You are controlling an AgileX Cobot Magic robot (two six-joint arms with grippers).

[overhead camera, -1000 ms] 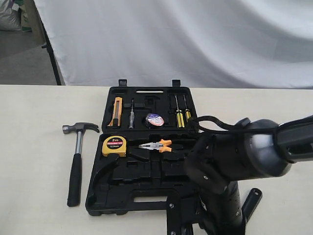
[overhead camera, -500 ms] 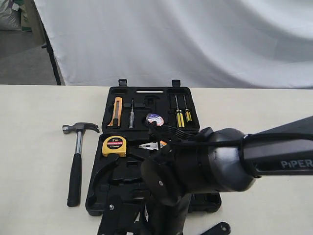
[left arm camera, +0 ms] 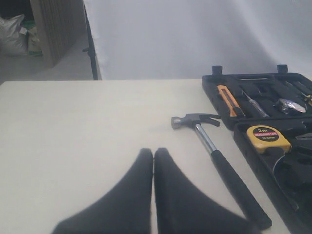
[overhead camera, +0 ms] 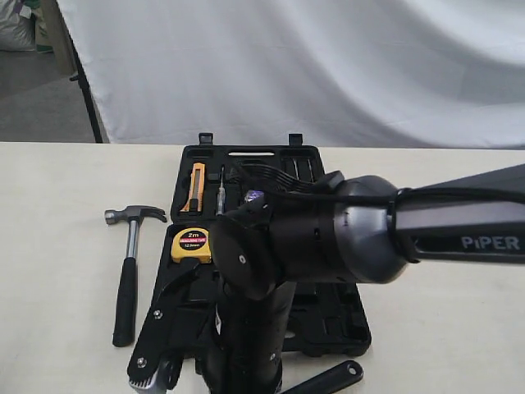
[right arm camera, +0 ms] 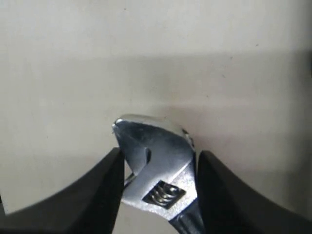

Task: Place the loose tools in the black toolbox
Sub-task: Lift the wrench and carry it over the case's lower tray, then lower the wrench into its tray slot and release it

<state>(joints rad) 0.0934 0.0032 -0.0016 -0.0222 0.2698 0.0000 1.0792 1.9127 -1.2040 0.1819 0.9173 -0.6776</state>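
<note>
The black toolbox [overhead camera: 246, 160] lies open on the table, and my right arm hides most of its near half. The claw hammer [overhead camera: 127, 271] rests on the table just left of the case; the left wrist view shows the hammer [left arm camera: 214, 156] too. A small dark tape roll [overhead camera: 253, 197] peeks out in the far half. My right gripper [right arm camera: 160, 153] is shut on the adjustable wrench [right arm camera: 156, 170], silver head forward. Its black handle [overhead camera: 328, 379] trails at the lower edge. My left gripper [left arm camera: 153, 152] is shut, empty, above bare table left of the hammer.
A yellow tape measure [overhead camera: 191, 244] sits in the near half of the case. An orange utility knife [overhead camera: 195, 187] and a small screwdriver [overhead camera: 220, 193] lie in the far half. A white backdrop hangs behind the table. The pliers are hidden by the right arm.
My right arm has swung leftward across the toolbox carrying the wrench, now covering the pliers and much of the case. The hammer has not moved.
</note>
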